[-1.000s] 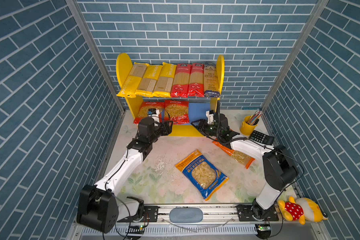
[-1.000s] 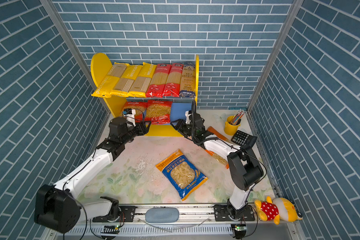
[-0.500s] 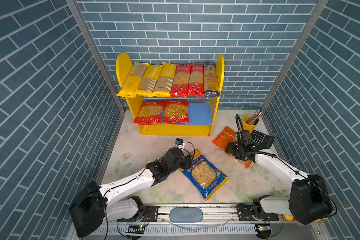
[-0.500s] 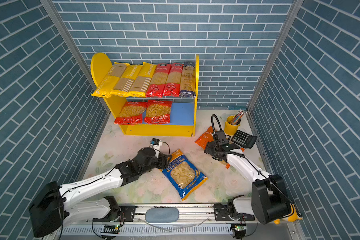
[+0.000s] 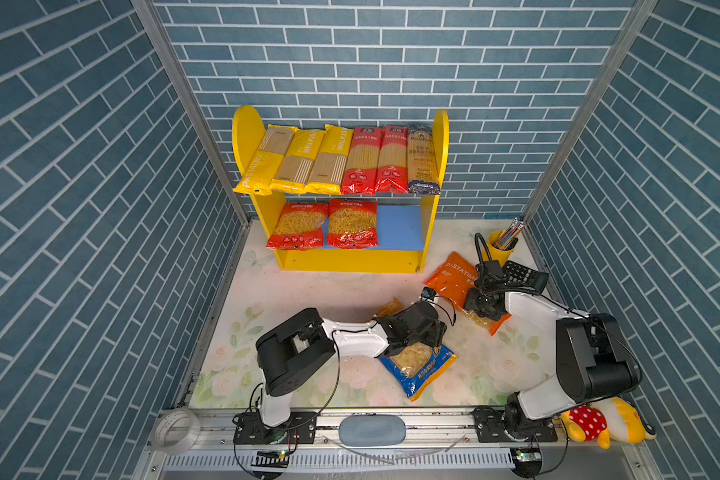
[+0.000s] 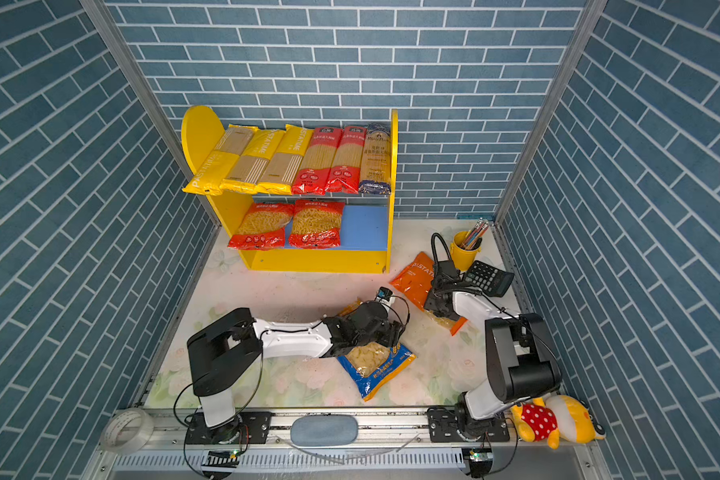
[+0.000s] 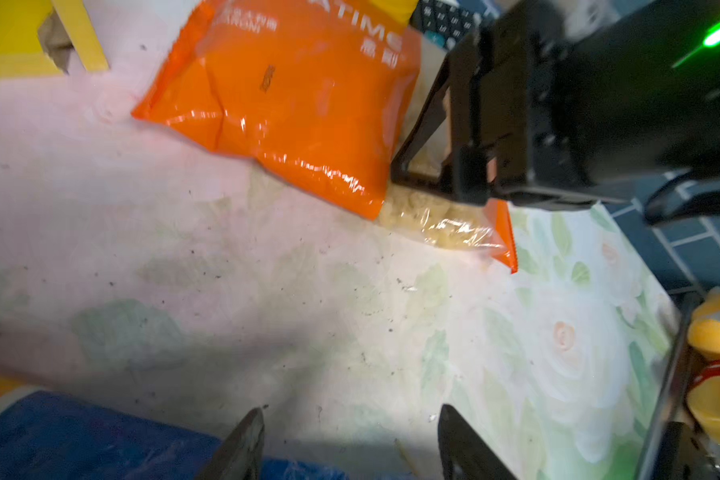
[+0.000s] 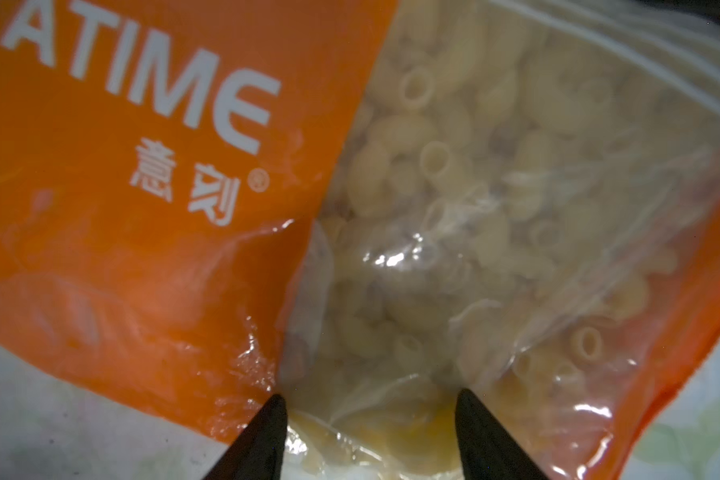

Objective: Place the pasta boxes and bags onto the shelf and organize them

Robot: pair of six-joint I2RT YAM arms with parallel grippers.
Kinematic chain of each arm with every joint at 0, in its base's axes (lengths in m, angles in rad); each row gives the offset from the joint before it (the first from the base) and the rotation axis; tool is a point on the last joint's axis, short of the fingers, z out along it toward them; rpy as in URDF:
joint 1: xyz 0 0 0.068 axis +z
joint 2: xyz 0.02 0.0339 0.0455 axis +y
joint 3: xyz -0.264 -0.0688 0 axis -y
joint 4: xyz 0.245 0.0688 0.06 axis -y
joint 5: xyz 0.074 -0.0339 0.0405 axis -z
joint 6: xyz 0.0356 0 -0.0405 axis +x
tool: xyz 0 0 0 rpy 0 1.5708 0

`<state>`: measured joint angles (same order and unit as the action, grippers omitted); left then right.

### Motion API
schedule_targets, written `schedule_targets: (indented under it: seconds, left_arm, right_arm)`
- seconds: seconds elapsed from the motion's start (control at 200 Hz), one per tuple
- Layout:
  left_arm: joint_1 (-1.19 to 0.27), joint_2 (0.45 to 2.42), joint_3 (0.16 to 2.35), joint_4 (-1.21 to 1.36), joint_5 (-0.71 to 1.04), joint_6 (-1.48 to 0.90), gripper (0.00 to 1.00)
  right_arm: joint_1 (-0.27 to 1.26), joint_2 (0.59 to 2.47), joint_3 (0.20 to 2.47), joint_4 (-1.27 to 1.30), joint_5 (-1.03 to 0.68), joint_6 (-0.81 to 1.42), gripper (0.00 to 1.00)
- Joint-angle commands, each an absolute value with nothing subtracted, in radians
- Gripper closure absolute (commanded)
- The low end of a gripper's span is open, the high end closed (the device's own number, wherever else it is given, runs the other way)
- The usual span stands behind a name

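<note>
Counting stock: ten pasta packs, eight on the shelf (image 5: 350, 262), two on the tabletop (image 5: 292, 299).

Shelf stands upper centre in both top views. The upper tier carries six long packs side by side: three yellow packs (image 5: 296, 162), two red packs (image 5: 362, 162), one dark-blue pack (image 5: 421, 160). The blue lower board (image 5: 400, 226) holds two red windowed bags (image 5: 352, 224) at its left. The orange bag (image 5: 454, 276) lies right of centre and the blue bag (image 5: 422, 372) lower centre, both flat on the pale, speckled floral print. Film is crinkly; the orange bag's clear window shows elbow macaroni. Blue brick-pattern walls (image 5: 391, 62) close three sides. Left tool (image 7: 346, 440): jaws apart over the blue bag, gripping nothing. Right tool (image 8: 371, 432): jaws spread at the orange bag's window, unclenched.
</note>
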<state>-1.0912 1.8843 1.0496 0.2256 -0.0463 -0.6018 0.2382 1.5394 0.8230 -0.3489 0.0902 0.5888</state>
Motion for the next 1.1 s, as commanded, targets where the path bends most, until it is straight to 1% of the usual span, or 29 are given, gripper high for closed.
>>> schedule_targets:
  seconds: [0.0,0.1,0.185,0.285,0.305,0.375,0.43,0.535,0.62,0.7,0.745,0.8,0.89,1.0,1.095]
  left_arm:
    - [-1.069,1.879,0.999,0.259,-0.026,-0.641,0.33]
    - [-1.041,1.841,0.905,0.278,-0.041,-0.681,0.33]
    - [-1.022,1.797,0.844,0.256,-0.080,-0.685,0.33]
    - [-0.978,1.747,0.768,0.267,-0.080,-0.709,0.33]
    - [-0.967,1.737,0.754,0.272,-0.081,-0.719,0.33]
    - [-0.934,1.700,0.701,0.326,-0.070,-0.756,0.34]
    - [-0.919,1.664,0.660,0.323,-0.076,-0.772,0.34]
    - [-0.913,1.589,0.677,0.236,-0.101,-0.740,0.34]
    - [-0.913,1.540,0.732,0.124,-0.111,-0.688,0.34]
    - [-0.913,1.502,0.768,0.069,-0.120,-0.658,0.34]
    - [-0.913,1.487,0.792,0.053,-0.113,-0.653,0.34]
    - [-0.917,1.484,0.824,0.055,-0.092,-0.655,0.34]
    - [-0.948,1.515,0.891,0.071,-0.075,-0.656,0.34]
    - [-0.993,1.621,0.983,0.102,-0.040,-0.665,0.34]
    - [-1.024,1.728,1.065,0.115,0.003,-0.678,0.34]
  right_arm:
    - [0.287,1.545,0.740,-0.320,0.000,0.632,0.37]
    - [0.367,1.533,0.701,-0.322,-0.049,0.682,0.38]
    - [0.476,1.535,0.707,-0.350,-0.058,0.726,0.39]
    - [0.584,1.540,0.714,-0.344,-0.083,0.788,0.39]
    - [0.600,1.539,0.715,-0.339,-0.118,0.802,0.40]
    - [0.642,1.530,0.721,-0.319,-0.167,0.838,0.40]
    - [0.663,1.517,0.737,-0.317,-0.211,0.844,0.40]
    - [0.655,1.476,0.806,-0.378,-0.350,0.757,0.39]
    - [0.577,1.423,0.854,-0.459,-0.427,0.681,0.37]
    - [0.418,1.354,0.838,-0.469,-0.505,0.666,0.37]
    - [0.326,1.318,0.830,-0.475,-0.521,0.656,0.37]
    - [0.238,1.280,0.834,-0.498,-0.492,0.634,0.36]
    - [0.120,1.232,0.827,-0.518,-0.391,0.623,0.33]
    - [0.004,1.192,0.783,-0.466,-0.300,0.638,0.30]
    - [-0.062,1.212,0.743,-0.402,-0.277,0.652,0.27]
